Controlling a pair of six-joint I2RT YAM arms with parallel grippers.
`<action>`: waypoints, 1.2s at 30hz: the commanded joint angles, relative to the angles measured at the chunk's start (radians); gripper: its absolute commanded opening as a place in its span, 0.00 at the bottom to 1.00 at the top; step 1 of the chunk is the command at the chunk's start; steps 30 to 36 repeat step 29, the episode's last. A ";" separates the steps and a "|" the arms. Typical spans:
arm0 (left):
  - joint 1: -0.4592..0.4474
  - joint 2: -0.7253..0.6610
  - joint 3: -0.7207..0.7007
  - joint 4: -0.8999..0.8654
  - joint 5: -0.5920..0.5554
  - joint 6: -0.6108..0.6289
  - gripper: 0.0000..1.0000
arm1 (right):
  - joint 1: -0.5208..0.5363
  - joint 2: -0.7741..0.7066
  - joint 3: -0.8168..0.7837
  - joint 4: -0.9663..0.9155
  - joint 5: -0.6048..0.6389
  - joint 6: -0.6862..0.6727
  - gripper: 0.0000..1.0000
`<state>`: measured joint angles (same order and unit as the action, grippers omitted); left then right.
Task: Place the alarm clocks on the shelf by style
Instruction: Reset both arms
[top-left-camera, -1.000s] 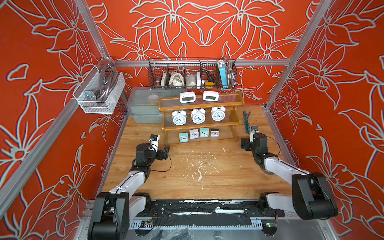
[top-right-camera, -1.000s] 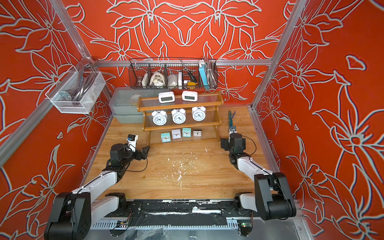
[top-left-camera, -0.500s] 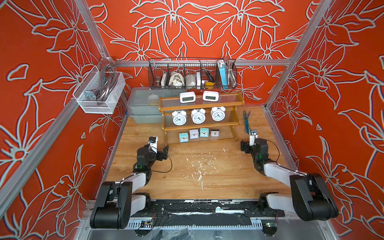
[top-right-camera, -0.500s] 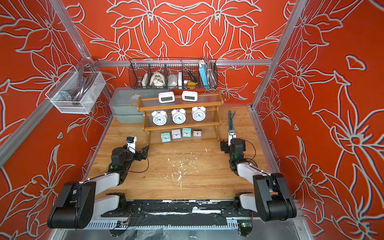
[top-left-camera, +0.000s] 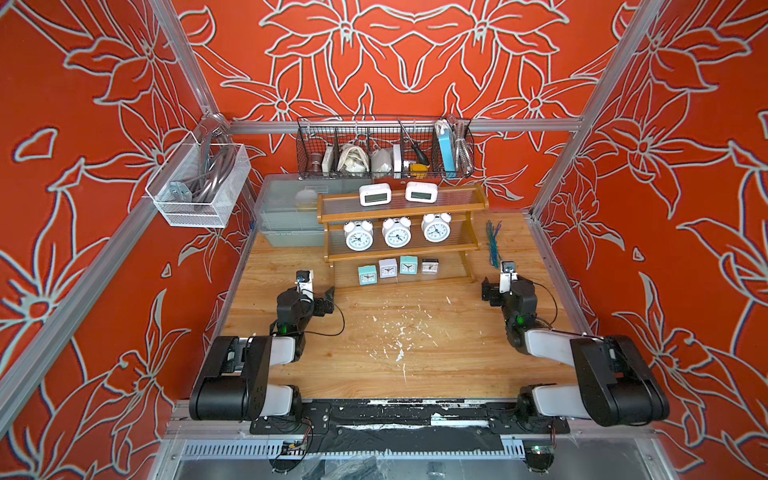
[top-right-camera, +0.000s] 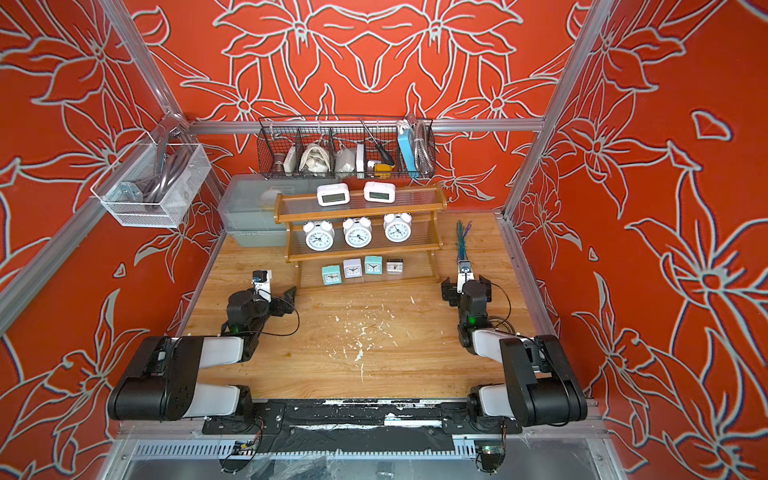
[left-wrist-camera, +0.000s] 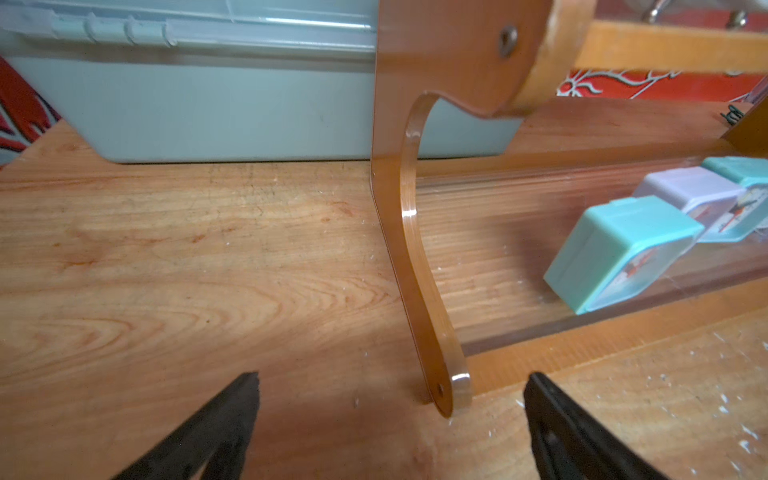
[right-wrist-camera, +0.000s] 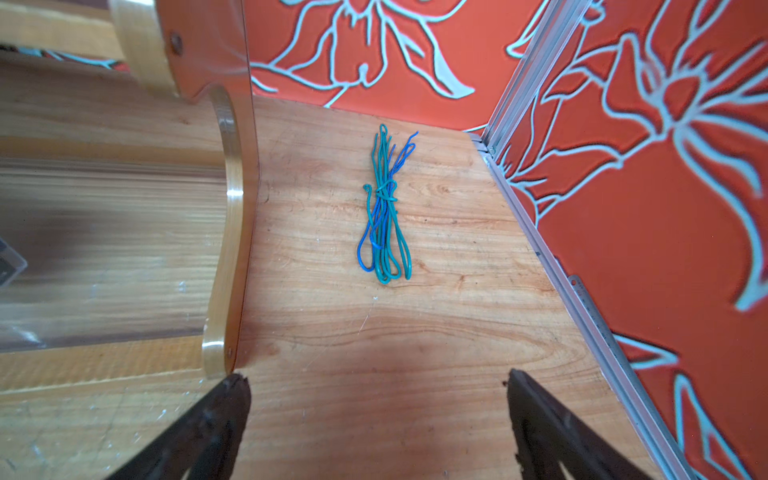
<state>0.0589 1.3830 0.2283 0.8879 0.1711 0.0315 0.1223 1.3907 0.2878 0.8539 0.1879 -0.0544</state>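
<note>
The shelf (top-left-camera: 399, 216) stands at the back of the wooden table. Two white digital alarm clocks (top-left-camera: 375, 194) sit on its top tier, three round twin-bell ones (top-left-camera: 397, 232) on the middle tier, and several small square ones (top-left-camera: 388, 268) on the bottom tier. My left gripper (top-left-camera: 318, 297) rests low by the shelf's left foot (left-wrist-camera: 451, 386), open and empty. The nearest teal clock (left-wrist-camera: 619, 249) lies beyond that foot. My right gripper (top-left-camera: 505, 291) sits by the shelf's right foot (right-wrist-camera: 218, 353), also open and empty.
A bundle of blue-green wires (right-wrist-camera: 384, 208) lies ahead of the right gripper, near the right wall. Grey plastic bins (top-left-camera: 286, 212) stand left of the shelf. A black wire basket (top-left-camera: 384, 149) hangs on the back wall and a white mesh basket (top-left-camera: 199, 187) on the left wall.
Both arms have folded down toward the front rail, and the grippers have slipped slightly back from the shelf. The clocks have not moved.
</note>
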 joint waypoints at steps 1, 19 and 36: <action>0.003 0.006 0.019 -0.021 -0.030 -0.016 0.99 | -0.009 0.015 -0.011 0.019 0.017 0.004 1.00; 0.005 0.015 0.054 -0.078 -0.061 -0.030 0.99 | -0.016 0.017 -0.001 0.006 0.012 0.008 1.00; 0.004 0.014 0.055 -0.079 -0.061 -0.030 0.99 | -0.025 0.021 0.011 -0.012 0.002 0.017 1.00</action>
